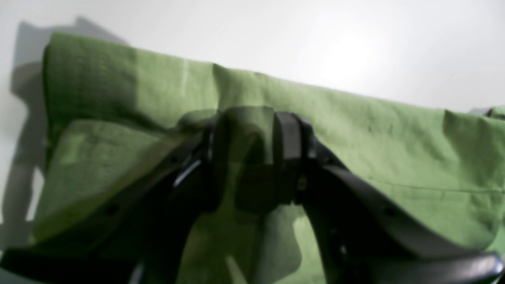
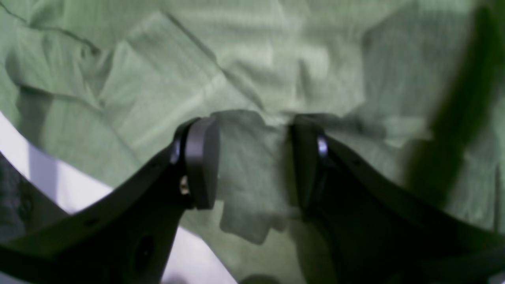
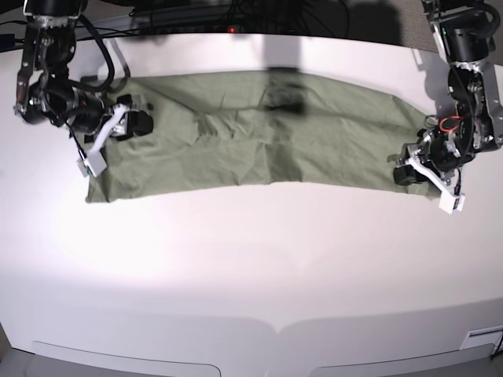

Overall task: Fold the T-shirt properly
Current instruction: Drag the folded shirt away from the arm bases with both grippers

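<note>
— Where was the shirt [image 3: 259, 141]?

— Flat on the white table [image 3: 251, 259], toward its far side, spread out as a long, wrinkled green band. Its near edge ran fairly straight; the far half looked doubled over in places, with creases around the middle.

— And the left tool [image 1: 246, 157]?

— At the end of the shirt nearest that arm. In its own camera a bunch of green cloth sat between the two dark fingers [image 1: 290, 154], which were partly open; a fold stood up just behind them, with bare table beyond.

— The right tool [image 2: 254, 161]?

— At the opposite end of the shirt. Its jaws stood spread apart, with cloth lying between the round pad [image 2: 201, 161] and the other finger. Whether that cloth was truly caught or only lay under the gap, I could not tell; the view was blurred.

— Anything else near the shirt?

— A dark shadow fell across its far edge, around the middle. Both arms were low over the shirt's ends.
</note>
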Available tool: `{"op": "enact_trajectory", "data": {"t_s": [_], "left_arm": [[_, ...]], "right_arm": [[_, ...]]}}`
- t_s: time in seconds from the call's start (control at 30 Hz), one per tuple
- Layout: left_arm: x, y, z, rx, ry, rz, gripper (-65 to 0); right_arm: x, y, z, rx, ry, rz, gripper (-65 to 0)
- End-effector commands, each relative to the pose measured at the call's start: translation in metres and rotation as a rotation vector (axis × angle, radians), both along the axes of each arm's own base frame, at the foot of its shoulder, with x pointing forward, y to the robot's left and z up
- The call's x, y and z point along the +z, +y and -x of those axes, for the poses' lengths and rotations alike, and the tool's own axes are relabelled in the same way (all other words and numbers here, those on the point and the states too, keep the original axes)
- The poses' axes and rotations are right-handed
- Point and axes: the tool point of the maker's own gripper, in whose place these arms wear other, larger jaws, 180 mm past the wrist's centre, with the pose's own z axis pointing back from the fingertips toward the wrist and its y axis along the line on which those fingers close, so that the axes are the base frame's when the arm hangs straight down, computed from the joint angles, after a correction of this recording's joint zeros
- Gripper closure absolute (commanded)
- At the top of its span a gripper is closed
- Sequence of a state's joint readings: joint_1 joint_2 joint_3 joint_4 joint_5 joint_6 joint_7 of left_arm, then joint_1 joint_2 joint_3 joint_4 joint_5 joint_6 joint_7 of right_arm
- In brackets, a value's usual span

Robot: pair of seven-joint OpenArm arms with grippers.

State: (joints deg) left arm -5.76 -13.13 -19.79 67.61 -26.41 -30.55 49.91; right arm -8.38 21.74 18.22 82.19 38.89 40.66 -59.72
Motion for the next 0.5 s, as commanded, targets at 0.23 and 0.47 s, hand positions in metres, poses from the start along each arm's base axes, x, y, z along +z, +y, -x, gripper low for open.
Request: {"op": "enact_trajectory", "data": {"t_s": [0.23, 0.47], "left_arm": [[-0.003, 0.029, -0.013, 0.036, 0.045, -0.188, -19.5], [0.019, 0.035, -0.043, 0.056, -0.037, -0.22, -18.7]], "right_arm": [[-0.016, -0.031, -0.038, -0.073, 0.02, 0.069, -30.5], [-0.013, -0.036, -0.076, -0.125, 0.012, 0.032, -30.5]]}}
